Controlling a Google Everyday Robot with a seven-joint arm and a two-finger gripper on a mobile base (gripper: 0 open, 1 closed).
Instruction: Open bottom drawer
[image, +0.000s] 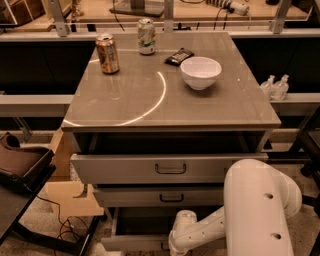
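The gripper (171, 247) is held low at the bottom drawer (131, 243); its grip cannot be told. The drawer should be pulled straight out, slowly.

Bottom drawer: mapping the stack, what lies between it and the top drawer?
The middle drawer, in the camera view. The gripper sits at the front of the bottom drawer.

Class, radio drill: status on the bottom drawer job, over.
Tool low at bottom drawer front. Drawer partly out, tray showing. Cardboard off to left, not in drawer's path.
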